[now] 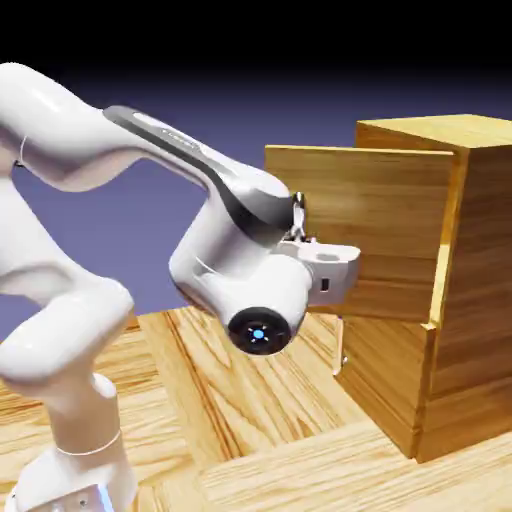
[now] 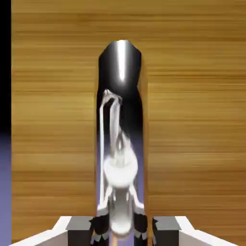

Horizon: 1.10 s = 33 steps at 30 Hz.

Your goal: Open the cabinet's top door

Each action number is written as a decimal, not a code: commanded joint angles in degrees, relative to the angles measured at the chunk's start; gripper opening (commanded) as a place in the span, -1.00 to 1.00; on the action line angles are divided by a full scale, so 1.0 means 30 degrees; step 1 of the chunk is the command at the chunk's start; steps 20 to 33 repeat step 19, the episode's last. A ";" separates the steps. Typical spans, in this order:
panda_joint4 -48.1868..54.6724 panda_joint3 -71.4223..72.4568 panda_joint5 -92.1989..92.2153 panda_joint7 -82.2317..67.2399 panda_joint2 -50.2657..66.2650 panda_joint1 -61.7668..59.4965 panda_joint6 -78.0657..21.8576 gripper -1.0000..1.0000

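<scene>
Bending down from the exterior view's left, the arm (image 1: 235, 180) brings its big white joint close to the camera, with a blue light (image 1: 258, 334) in the dark round cap. Beyond this joint, the hand (image 1: 332, 272) lies sideways, before the door (image 1: 375, 230). The gripper (image 2: 123, 231) is closed on the handle (image 2: 121, 67): in the hand view, one finger tip is on each side of the metal, at the bottom edge.

In the exterior view, the arm hides the fingers and a part of the handle, so the contact is difficult to see there. Only the front parts of the fingers enter the hand view. Pale and dark shapes shine in the handle, and they make its lower part hard to read. The arm is cut by the left edge, and the cabinet (image 1: 480, 250) by the right edge.

The door is the upper one, of golden-brown wood with lines of grain. It stands swung out from the cabinet's front, at an angle, and its free side points to the exterior view's left. Its handle is slim, silver and very shiny. Below the door, a lower handle (image 1: 340, 348) shows on the cabinet's front. The cabinet stands at the exterior view's right, on the pale wood floor (image 1: 230, 400). Farthest is the blue-violet backdrop (image 1: 150, 235), dark toward the top.
</scene>
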 commanded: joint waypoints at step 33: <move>1.1151 -0.2085 -0.6446 -0.3375 1.0275 -0.0018 -0.9894 1.00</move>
